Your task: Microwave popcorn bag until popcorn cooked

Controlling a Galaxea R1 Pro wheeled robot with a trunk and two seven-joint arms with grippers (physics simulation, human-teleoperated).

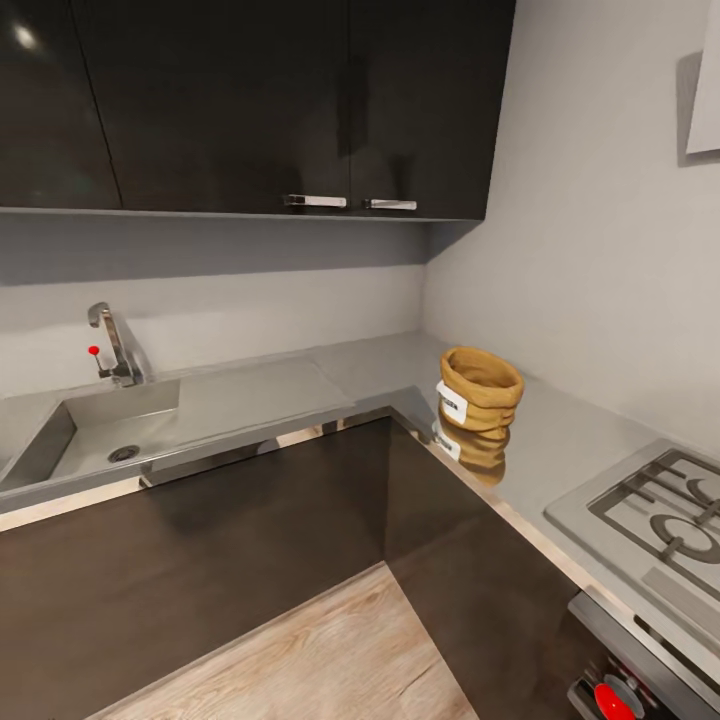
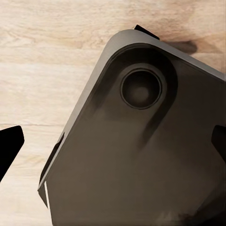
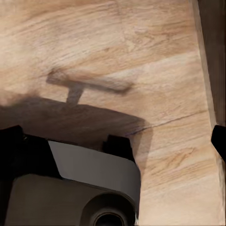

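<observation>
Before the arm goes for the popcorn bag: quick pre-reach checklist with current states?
1. Popcorn bag upright on the countertop, near the inner corner: ok.
2. Bag mouth open, rim rolled down: ok.
3. Space around the bag free of other items: ok.
4. Either pincer near the bag: not ok; both wrist views look down at the wood floor.
5. Microwave located: cannot tell.
6. Pincers open or shut: cannot tell.

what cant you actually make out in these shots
- Label print on the popcorn bag, head view: too small to read.
- Inside of the bag: hidden by its rolled rim.
- Stove, head view: cut off by the right edge.
- Sink, head view: its left part is cut off by the edge.
- Left pincer, left wrist view: dark fingertips sit at the edges, so open or shut is unclear.
- Right pincer, right wrist view: one fingertip is cut off; same doubt.
</observation>
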